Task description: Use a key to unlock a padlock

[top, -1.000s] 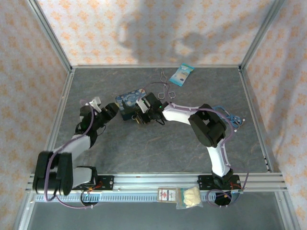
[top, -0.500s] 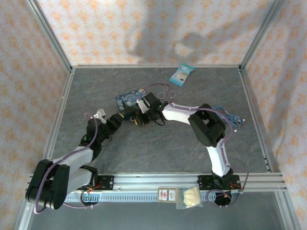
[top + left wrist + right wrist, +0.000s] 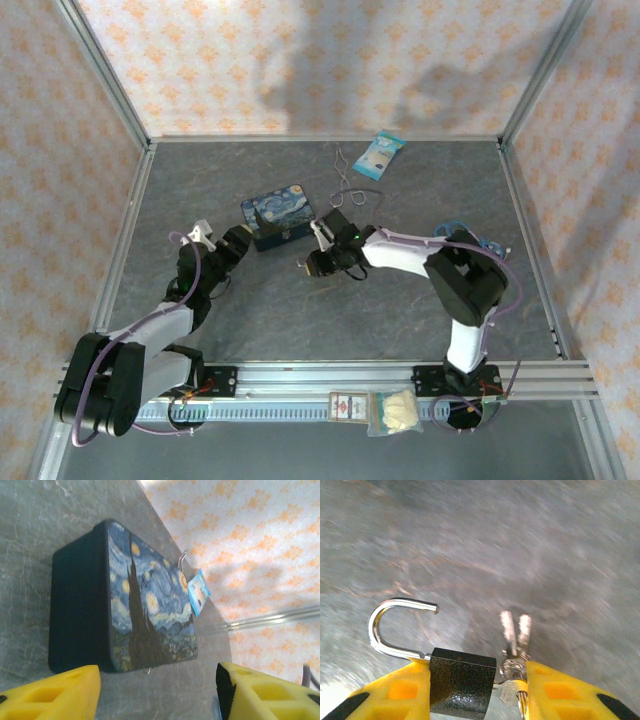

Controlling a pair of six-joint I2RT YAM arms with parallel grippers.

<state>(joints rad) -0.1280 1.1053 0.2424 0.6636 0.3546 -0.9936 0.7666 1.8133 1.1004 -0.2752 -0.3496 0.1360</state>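
Observation:
My right gripper (image 3: 476,669) is shut on the padlock (image 3: 462,682), a small dark textured body squeezed between the yellow fingers (image 3: 395,692). Its silvery shackle (image 3: 382,625) stands swung out, the free end clear of the body. A key (image 3: 509,691) sticks into the padlock's right side against the other finger, with two spare keys (image 3: 516,626) on its ring. From above, the right gripper (image 3: 316,262) hovers over the mat, right of the blue painted tin (image 3: 277,217). My left gripper (image 3: 238,241) is open beside the tin (image 3: 125,600), nothing between its fingers (image 3: 55,695).
Long wire tongs (image 3: 345,178) and a blue packet (image 3: 380,156) lie at the back of the mat. A blue cable (image 3: 487,245) lies at the right. Aluminium rails frame the mat; small packets (image 3: 375,408) rest on the near rail.
My right gripper has drawn back from the tin toward the near right, carrying the padlock and keys. The left gripper has stayed beside the tin's left end, shifting slightly.

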